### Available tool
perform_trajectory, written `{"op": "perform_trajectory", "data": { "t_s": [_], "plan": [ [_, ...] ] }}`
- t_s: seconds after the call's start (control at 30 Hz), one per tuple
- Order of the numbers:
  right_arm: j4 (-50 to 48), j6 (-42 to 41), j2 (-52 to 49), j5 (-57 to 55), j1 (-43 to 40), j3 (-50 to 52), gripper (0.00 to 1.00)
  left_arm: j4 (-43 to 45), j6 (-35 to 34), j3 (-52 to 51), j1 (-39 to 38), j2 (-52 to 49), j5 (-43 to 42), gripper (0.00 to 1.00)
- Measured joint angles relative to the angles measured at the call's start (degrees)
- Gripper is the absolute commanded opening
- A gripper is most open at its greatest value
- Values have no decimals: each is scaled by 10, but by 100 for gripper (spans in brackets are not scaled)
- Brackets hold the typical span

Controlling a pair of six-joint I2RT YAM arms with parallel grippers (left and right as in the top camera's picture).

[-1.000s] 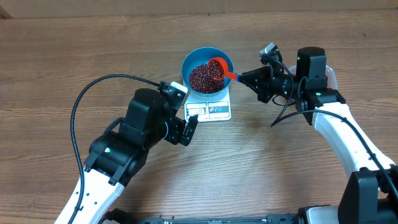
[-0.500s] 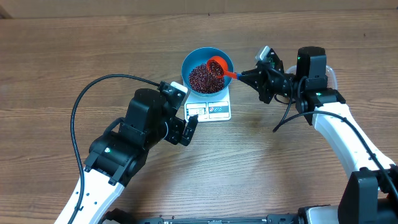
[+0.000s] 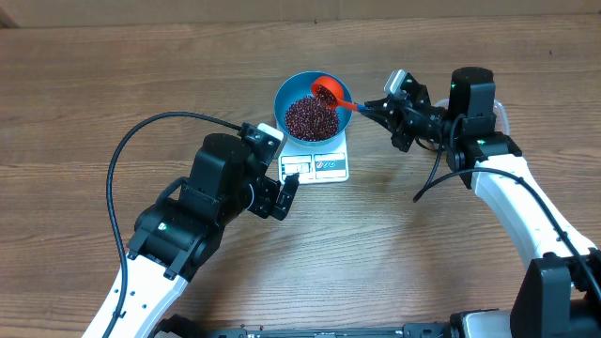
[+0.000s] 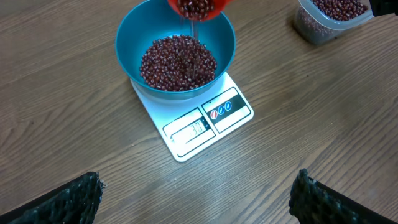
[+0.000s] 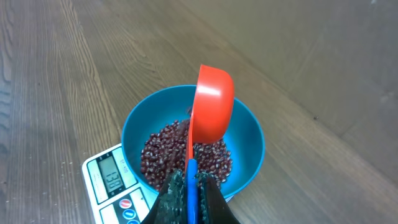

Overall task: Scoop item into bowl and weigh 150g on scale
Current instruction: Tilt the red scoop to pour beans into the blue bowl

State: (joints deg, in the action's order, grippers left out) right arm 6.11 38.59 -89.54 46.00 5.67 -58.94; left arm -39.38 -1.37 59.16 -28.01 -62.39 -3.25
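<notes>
Loose, free-rolling beans demand a level scoop; right end effector clamps its slim handle, left end effector stands wide, empty.

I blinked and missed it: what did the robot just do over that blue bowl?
The right gripper rolled the red scoop onto its side over the bowl, spilling beans into it. It kept hold of the scoop. Bowl, scale and the open left gripper stayed put.

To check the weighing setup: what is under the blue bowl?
The white scale lies under the blue bowl. Only its front strip with the grey display shows; the platform below the bowl is covered.
</notes>
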Motion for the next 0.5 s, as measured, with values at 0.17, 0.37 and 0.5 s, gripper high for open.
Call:
{"op": "perform_trajectory", "data": {
  "t_s": [0.17,0.37,0.5],
  "plan": [
    [-9,20,0,-4,0,0,4,0,0,0,0,0,0,99],
    [-10,39,0,-7,0,0,4,0,0,0,0,0,0,100],
    [-11,46,0,-10,0,0,4,0,0,0,0,0,0,100]
  ]
}}
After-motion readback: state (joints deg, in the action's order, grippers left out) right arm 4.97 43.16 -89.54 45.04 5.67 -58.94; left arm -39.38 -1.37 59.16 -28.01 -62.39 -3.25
